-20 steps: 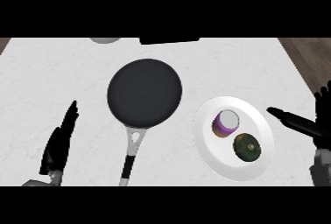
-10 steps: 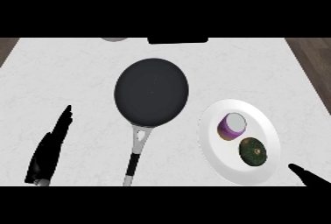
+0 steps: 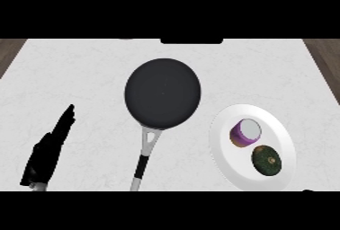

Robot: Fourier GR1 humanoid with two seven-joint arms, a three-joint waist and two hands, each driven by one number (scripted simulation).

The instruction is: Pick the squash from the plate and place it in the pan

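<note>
I see the counter (image 3: 73, 72) from above. The pan (image 3: 163, 92) lies near its middle, with the handle (image 3: 145, 152) running back toward me and a little to the left. The plate (image 3: 225, 157) sits on the counter to the right of the handle, just beside the pan's near right rim but apart from it. On the plate are two things: the squash (image 3: 267, 161) on the nearer part, and a purple can or cup just behind it and slightly left. My left hand (image 3: 50, 150) is left of the handle, well apart from it, fingers pointing away from me.
</note>
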